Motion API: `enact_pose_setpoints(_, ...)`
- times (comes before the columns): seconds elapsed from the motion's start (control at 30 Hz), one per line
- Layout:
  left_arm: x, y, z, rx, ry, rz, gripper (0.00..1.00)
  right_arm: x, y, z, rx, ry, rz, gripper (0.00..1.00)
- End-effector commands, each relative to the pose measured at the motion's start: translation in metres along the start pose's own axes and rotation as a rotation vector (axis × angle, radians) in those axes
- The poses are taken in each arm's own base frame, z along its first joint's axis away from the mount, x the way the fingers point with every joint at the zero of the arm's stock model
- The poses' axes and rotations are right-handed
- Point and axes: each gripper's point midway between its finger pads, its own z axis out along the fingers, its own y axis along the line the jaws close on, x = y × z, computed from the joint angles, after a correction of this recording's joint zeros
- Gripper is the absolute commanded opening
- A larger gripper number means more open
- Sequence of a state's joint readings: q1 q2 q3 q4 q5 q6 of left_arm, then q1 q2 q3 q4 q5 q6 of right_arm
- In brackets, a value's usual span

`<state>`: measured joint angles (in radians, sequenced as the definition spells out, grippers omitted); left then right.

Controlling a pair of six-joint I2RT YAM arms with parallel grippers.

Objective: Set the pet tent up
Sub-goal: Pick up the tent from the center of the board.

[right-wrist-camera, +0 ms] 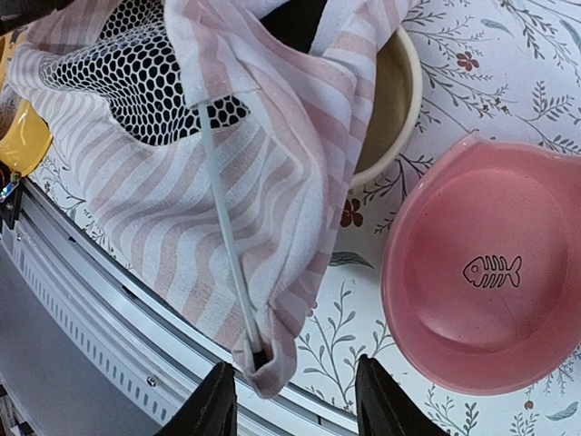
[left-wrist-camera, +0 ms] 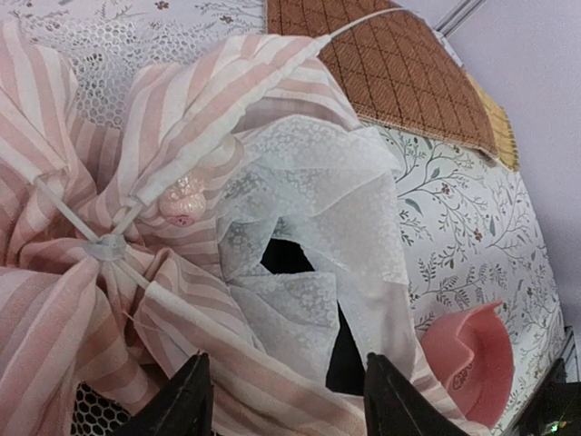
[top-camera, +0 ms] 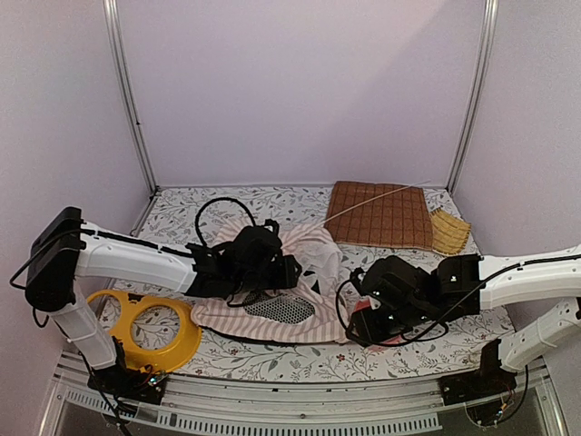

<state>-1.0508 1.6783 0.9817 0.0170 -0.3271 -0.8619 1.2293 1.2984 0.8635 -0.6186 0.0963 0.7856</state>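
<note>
Robot lab booth: plain lilac walls [top-camera: 300, 82], metal frame posts [top-camera: 127, 100], floral-covered desk [top-camera: 272, 363] with front rail [top-camera: 300, 418].

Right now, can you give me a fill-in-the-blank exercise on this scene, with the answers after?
1. The tent has pink and ____ stripes.
2. The pink bowl bears a drawing of a ____ skeleton.
3. The cream bowl sits partly under the ____.
4. The big ring is ____.
Missing words: white; fish; tent; yellow.
</note>
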Motion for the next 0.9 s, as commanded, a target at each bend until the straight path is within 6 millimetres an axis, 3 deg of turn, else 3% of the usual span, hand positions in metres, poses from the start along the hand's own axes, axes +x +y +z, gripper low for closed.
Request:
enact_pose_setpoints(0.0,-0.003,0.004,0.004,-0.034,-0.016,-0.003,0.57,-0.017,0.012,-0.003,-0.030,-0.050,-0.002,0.45)
enact_pose_setpoints(0.1,-0.002,0.005,0.007,-0.042,-0.014,0.006,0.54,-0.019,0.015,-0.001,-0.037,-0.055,-0.004,0.43)
enact_pose_setpoints(0.5,-0.001,0.011,0.013,-0.057,-0.017,0.003,0.28,-0.021,0.018,0.001,-0.045,-0.051,-0.005,0.33)
enact_pose_setpoints(0.6,-0.002,0.011,0.014,-0.057,-0.019,0.003,0.21,-0.021,0.017,-0.003,-0.047,-0.052,-0.004,0.34)
enact_pose_setpoints(0.77,-0.001,0.012,0.016,-0.059,-0.016,0.001,0.12,-0.022,0.015,-0.011,-0.046,-0.062,-0.005,0.46)
enact_pose_setpoints(0.87,-0.001,0.012,0.016,-0.058,-0.016,-0.001,0.06,-0.020,0.013,-0.012,-0.036,-0.056,-0.007,0.42)
